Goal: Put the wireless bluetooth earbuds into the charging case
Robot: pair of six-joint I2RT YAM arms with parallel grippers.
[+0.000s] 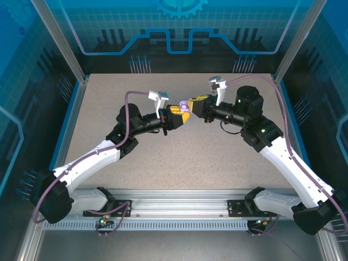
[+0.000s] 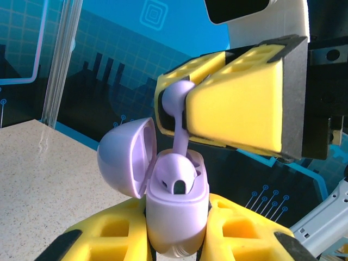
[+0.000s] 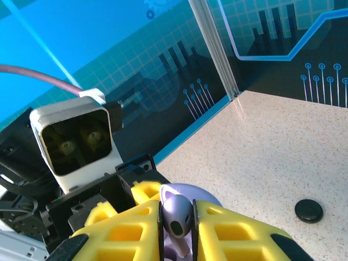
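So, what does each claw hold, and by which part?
The left claw holds the open lilac case by its lower body. The right claw holds a lilac earbud by its round head, stem down.

The lilac charging case [image 2: 176, 217] stands upright above the middle of the table. The left gripper [image 1: 181, 113] clamps it low on its body, and its domed lid [image 2: 126, 156] is swung open to the back. A seated lilac earbud [image 2: 175, 175] appears to fill one well. A second lilac earbud [image 2: 177, 98], pinched by the right gripper [image 1: 197, 101], hangs head up, its stem reaching down to the case's mouth.
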